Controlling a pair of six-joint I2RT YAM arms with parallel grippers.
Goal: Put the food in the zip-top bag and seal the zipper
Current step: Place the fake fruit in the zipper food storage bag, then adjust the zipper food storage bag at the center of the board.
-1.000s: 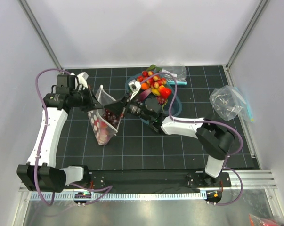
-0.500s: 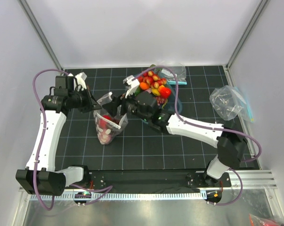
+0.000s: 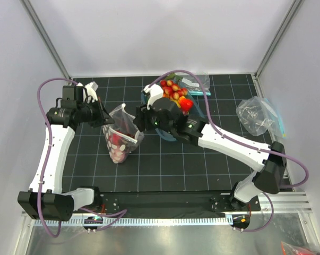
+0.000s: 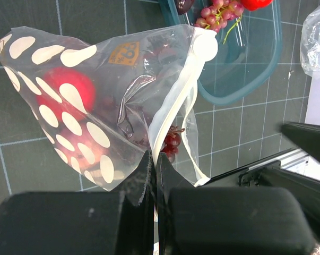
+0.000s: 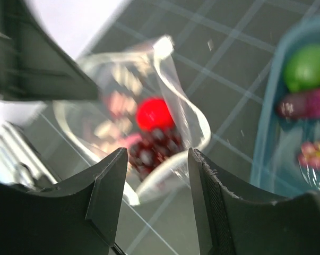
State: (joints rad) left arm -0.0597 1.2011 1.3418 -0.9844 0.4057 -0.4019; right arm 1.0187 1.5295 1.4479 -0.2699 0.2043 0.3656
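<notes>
On the worktop, the dotted bag is gripped at its mouth edge by the clenched left end effector and is held upright with the mouth open. A tomato and a grape bunch are seen inside it. The right end effector is moving half open just above the mouth. Further right, toy fruit is piled in the tray, and a plain bag is seen well apart.
</notes>
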